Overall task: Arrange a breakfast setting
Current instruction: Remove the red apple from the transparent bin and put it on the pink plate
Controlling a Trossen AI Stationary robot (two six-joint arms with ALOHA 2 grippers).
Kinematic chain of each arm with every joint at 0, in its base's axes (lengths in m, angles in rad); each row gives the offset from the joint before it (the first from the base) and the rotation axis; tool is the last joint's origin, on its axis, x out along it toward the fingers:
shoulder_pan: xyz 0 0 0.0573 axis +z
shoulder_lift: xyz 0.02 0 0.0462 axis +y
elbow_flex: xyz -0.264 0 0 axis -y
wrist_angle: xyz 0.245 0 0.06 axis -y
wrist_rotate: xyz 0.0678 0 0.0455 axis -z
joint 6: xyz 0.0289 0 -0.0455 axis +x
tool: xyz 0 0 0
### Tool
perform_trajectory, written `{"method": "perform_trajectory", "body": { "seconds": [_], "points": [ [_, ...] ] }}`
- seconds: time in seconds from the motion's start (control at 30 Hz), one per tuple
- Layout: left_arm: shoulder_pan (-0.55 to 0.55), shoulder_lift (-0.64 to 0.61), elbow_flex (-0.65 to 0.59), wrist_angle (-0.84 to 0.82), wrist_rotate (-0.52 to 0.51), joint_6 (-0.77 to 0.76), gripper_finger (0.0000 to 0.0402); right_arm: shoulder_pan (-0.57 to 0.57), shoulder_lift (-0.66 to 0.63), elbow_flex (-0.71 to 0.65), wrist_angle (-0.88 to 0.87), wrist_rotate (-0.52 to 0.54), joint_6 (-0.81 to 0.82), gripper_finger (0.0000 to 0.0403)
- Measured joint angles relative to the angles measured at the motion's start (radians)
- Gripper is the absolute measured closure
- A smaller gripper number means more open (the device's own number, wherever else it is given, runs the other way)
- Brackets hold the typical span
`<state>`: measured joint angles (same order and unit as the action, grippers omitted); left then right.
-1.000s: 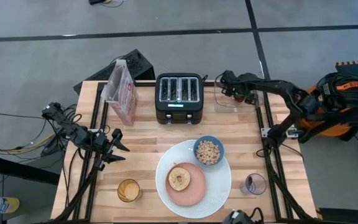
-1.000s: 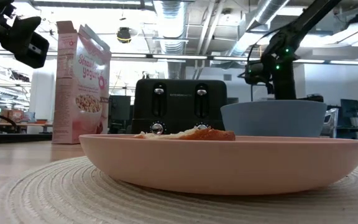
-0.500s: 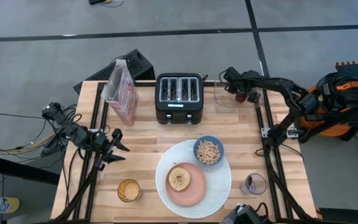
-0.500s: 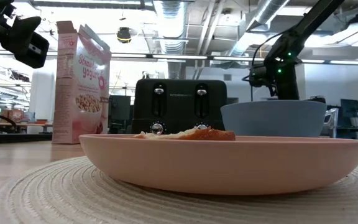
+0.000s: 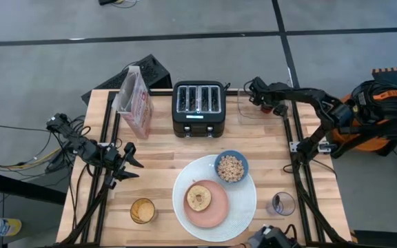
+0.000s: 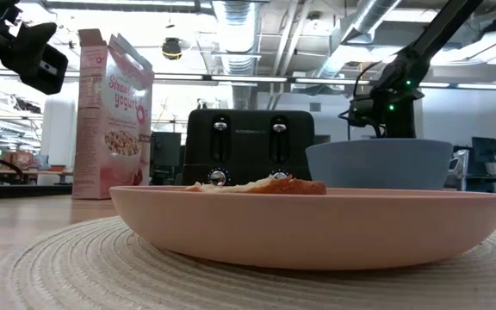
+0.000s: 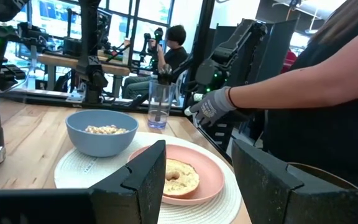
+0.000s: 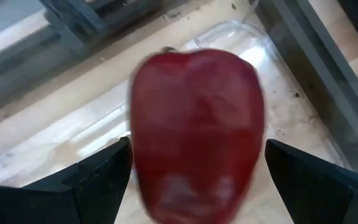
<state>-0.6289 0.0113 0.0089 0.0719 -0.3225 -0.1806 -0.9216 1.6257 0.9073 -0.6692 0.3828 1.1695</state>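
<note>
Right wrist view puts the small red fruit (image 8: 197,130) squarely between your right gripper's (image 8: 197,180) two dark fingers (image 8: 98,180), which pinch it from both sides with the fruit filling the gap. Beneath it lies a clear plastic container (image 8: 253,56) on the wood. In the high view that gripper (image 5: 266,96) sits at the table's far right corner, just right of the black toaster (image 5: 198,108) and close to the table's (image 5: 157,148) right rail.

Your left gripper (image 7: 197,180) has its jaws partly open with nothing between them; in the high view it (image 5: 126,163) waits near the table's left side, with bare wood between it and the setting.

The large round white plate (image 5: 243,207) lies at the near middle of the table. On it the smaller pink plate (image 5: 216,210) carries the toasted bagel half (image 5: 198,198), and the small blue bowl (image 5: 231,167) of cereal sits on the white plate's far edge, touching the pink plate's rim or nearly so. A glass of orange drink (image 5: 142,211) stands left of the plate, a clear glass (image 5: 281,204) to its right, and the cereal box (image 5: 134,100) stands left of the toaster.

A person's gloved hand (image 7: 211,107) reaches in near the front edge, to the right of the pink plate
</note>
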Motion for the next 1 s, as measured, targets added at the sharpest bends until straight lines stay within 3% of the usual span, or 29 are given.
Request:
{"method": "perform_trajectory", "body": {
  "seconds": [0.23,0.57,0.8,1.0],
  "points": [
    [0.0,0.0,0.0,0.0,0.001,0.0,0.0233,-0.025,0.0,0.0,0.002,-0.001,0.006,0.0031],
    [0.0,0.0,0.0,0.0,-0.002,0.0,0.0233,-0.057,-0.001,0.002,0.012,-0.042,0.007,0.0124],
    [0.0,0.0,0.0,0.0,-0.003,0.0,0.0233,-0.048,-0.017,0.002,0.006,-0.077,0.0,0.0125],
    [0.0,0.0,0.0,0.0,-0.003,0.0,0.0233,0.01,-0.108,0.0,0.0,-0.081,-0.004,0.0125]
  ]
}}
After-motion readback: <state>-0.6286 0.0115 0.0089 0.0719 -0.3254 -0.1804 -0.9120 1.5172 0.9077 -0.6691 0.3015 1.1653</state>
